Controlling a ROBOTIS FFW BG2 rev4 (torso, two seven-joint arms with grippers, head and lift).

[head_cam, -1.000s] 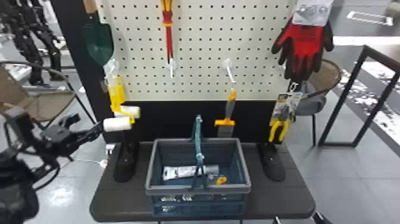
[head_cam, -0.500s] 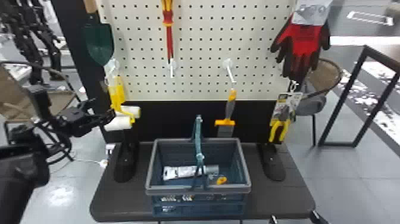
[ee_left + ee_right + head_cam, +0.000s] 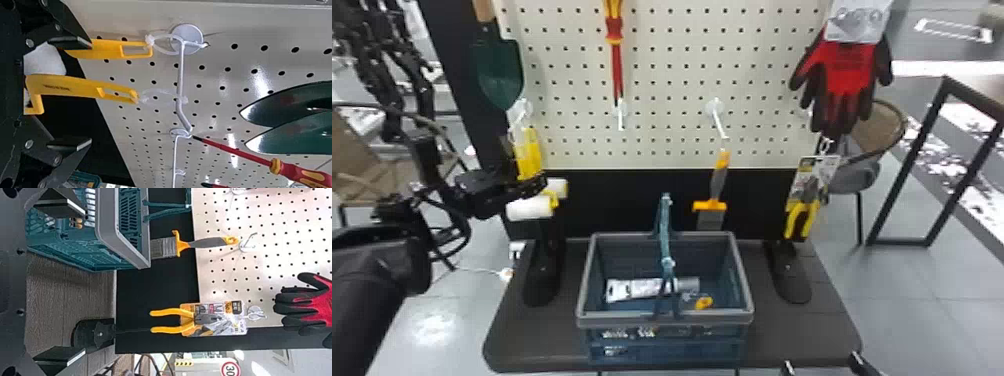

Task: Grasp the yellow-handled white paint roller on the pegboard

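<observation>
Pegboard of white perforated sheet point(image 3: 672, 75) stands at the back of a black tabletop point(image 3: 802, 332). Yellow-handled white paint roller point(image 3: 78, 87) hangs at the board's lower left corner from a white plastic hook point(image 3: 187, 35), tied on by a clear loop. A second roller with the same yellow handle point(image 3: 109, 49) hangs from that hook just beside it.

Left gripper point(image 3: 84, 92) is at the handles' lower ends, its two black fingers spread wide and gripping nothing. The first roller's handle lies in the gap between them, apart from one finger. The other finger's tip overlaps the second handle; whether it touches, cannot tell.

Dark green trowel blade point(image 3: 497, 75) hangs above the rollers, with a red-and-yellow screwdriver point(image 3: 615, 50) further right.

Right gripper point(image 3: 80, 282) sits low beside the grey-rimmed teal plastic basket point(image 3: 109, 231) on the tabletop, fingers far apart, nothing between them. Yellow-handled pliers on a card point(image 3: 195, 321) and a red-and-black work glove point(image 3: 309, 305) hang on the board's right side.
</observation>
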